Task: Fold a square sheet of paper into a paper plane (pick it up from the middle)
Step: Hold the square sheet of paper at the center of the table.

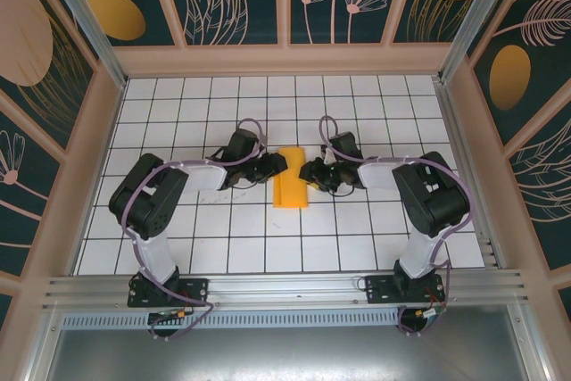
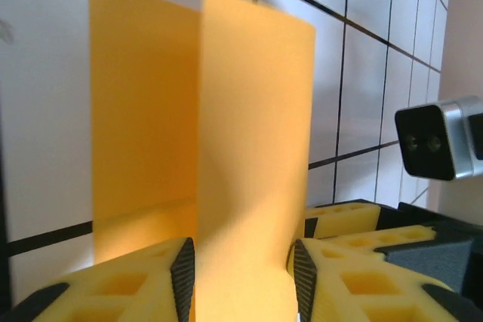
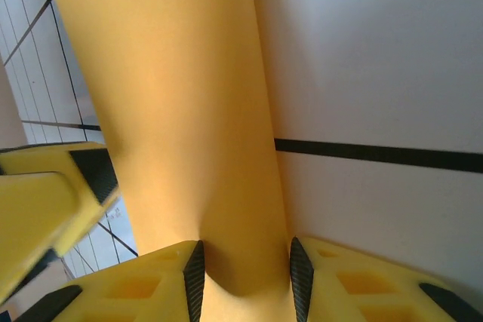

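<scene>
The square sheet of paper lies mid-table as a narrow orange-yellow strip with its long sides bent upward. My left gripper meets its middle part from the left and my right gripper from the right. In the left wrist view a raised flap of paper stands between the pads of the left gripper, whose jaws are apart. In the right wrist view the paper bows and dimples between the pads of the right gripper, which press on both its sides.
The white gridded table has dark teal walls in pinkish frames on three sides and an aluminium rail along the near edge. The right arm's yellow finger and wrist camera sit close beside the left gripper.
</scene>
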Robot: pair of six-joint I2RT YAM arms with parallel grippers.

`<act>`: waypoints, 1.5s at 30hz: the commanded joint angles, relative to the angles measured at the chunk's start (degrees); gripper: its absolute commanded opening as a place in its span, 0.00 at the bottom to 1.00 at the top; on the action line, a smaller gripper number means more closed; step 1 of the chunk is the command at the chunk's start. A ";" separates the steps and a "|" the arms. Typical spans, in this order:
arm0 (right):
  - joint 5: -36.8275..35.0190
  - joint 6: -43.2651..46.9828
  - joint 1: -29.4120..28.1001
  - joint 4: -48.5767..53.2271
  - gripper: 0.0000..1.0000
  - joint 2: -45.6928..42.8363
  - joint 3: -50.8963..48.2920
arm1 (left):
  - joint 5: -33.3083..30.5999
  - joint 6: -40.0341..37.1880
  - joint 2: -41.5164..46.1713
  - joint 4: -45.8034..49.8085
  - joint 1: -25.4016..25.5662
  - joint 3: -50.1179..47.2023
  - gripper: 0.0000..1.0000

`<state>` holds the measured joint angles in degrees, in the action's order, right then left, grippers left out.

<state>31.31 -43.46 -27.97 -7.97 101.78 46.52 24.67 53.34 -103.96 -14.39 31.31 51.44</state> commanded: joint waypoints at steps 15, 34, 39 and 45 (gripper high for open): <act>-14.52 -3.25 -5.52 12.98 0.47 1.09 8.02 | -15.50 -1.99 11.69 8.88 0.09 -2.59 0.46; -13.60 10.15 -7.11 24.20 0.48 5.63 16.52 | -15.01 -1.88 11.47 7.89 0.00 -3.43 0.44; -12.66 12.69 -6.78 25.20 0.48 5.60 17.05 | -14.50 -1.87 11.15 7.63 -0.02 -3.23 0.44; -12.61 14.88 -6.21 27.54 0.48 7.08 18.70 | -13.96 -1.86 10.80 7.54 0.11 -3.09 0.44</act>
<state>18.44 -31.05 -34.59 15.49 107.18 63.44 10.02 51.68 -92.53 -6.02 31.29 48.80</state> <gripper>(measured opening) 0.480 0.439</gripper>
